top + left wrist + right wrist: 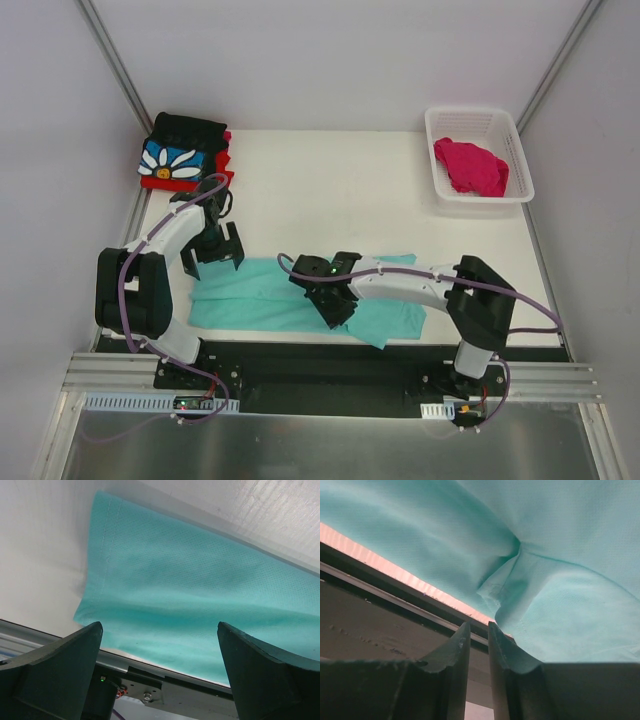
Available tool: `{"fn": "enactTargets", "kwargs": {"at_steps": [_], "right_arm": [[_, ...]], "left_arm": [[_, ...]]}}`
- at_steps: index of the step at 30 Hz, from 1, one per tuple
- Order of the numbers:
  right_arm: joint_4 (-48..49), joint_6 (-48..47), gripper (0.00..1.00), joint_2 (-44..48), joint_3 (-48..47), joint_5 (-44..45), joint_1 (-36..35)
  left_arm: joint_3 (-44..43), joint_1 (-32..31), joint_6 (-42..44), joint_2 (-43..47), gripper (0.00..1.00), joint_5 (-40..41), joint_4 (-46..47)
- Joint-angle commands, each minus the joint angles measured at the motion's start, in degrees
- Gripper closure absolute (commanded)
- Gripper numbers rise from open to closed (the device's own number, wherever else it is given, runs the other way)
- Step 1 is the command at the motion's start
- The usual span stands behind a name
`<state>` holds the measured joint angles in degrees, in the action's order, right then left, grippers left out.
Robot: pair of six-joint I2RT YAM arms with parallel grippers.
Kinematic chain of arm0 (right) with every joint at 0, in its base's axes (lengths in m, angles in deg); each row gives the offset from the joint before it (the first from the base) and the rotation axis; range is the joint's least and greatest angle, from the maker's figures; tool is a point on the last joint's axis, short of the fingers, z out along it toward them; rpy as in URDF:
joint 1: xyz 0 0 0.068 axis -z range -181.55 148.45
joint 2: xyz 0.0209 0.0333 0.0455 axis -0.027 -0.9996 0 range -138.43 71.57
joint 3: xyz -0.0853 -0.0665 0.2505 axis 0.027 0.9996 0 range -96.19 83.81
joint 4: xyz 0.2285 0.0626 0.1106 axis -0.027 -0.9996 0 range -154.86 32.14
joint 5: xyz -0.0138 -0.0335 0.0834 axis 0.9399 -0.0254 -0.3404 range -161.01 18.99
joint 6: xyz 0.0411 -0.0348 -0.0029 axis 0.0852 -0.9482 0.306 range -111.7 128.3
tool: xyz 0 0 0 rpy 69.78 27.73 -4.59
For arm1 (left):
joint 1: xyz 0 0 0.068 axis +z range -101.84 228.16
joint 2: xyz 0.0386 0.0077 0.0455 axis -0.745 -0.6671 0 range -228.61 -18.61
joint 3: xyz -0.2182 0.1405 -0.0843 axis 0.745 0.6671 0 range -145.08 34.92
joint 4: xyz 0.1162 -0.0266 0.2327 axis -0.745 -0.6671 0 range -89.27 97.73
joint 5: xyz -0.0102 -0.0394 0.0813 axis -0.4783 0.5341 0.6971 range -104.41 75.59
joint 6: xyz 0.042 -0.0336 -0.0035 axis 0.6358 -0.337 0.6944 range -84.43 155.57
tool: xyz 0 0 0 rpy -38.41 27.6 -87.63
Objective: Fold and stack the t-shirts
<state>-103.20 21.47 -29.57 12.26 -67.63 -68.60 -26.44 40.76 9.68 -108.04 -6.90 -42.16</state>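
Note:
A mint-teal t-shirt (250, 300) lies flat along the near edge of the table. My left gripper (215, 258) is open and empty, held over the shirt's left end; the cloth (190, 595) shows between its spread fingers (157, 625). My right gripper (338, 308) sits low over the shirt's middle near the table edge. Its fingers (479, 625) are almost together with only a thin empty gap, and rumpled teal cloth (570, 540) lies beside them. A folded black daisy shirt (180, 155) lies on a red shirt (160, 183) at the back left. A magenta shirt (472, 165) lies in the basket.
A white lattice basket (470, 113) stands at the back right. Grey walls close in the table on the left, back and right. The metal rail with the arm bases (330, 385) runs just below the table's near edge.

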Motion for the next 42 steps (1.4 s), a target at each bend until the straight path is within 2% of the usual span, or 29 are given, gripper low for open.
{"fn": "enactTargets", "kwargs": {"at_steps": [1, 4, 10, 12, 15, 18, 24, 28, 42], "right_arm": [[-1.33, 6.40, 0.76, 4.28, 1.66, 2.16, -2.12], [4.46, 13.08, 0.73, 9.54, 7.01, 5.40, -5.09], [10.70, 21.89, 0.74, 9.56, 9.05, 23.93, -12.21], [16.15, 23.48, 0.70, 8.08, 10.64, 31.84, -14.59], [20.11, 24.45, 0.69, 2.81, 8.89, 36.26, -17.15], [18.28, 28.02, 0.69, -0.27, 7.48, 38.72, -19.17], [16.69, 34.02, 0.71, 2.53, 13.09, 43.28, -20.93], [7.67, 39.03, 0.71, -0.09, 10.22, 47.50, -21.37], [-5.45, 48.44, 0.71, -2.22, 7.03, 48.74, -23.04]], "left_arm": [[0.63, 0.37, 1.28, 2.50, 0.01, -0.13, -1.62], [0.98, 0.37, 1.11, 3.21, 0.01, 0.40, -1.35], [1.42, 0.37, -0.04, 3.99, 0.01, -0.04, -0.12], [1.60, 0.37, -0.21, 4.96, 0.01, 0.49, -0.03], [1.95, 0.37, -0.65, 6.28, 0.01, 1.02, 0.76], [1.95, 0.37, -0.57, 6.72, 0.01, 0.49, 0.76], [2.65, 0.37, -0.30, 7.86, 0.01, 0.32, 0.84], [2.92, 0.37, -0.13, 8.48, 0.01, -0.04, 0.93], [2.92, 0.37, 0.23, 9.62, 0.01, -0.56, 0.67]]}}
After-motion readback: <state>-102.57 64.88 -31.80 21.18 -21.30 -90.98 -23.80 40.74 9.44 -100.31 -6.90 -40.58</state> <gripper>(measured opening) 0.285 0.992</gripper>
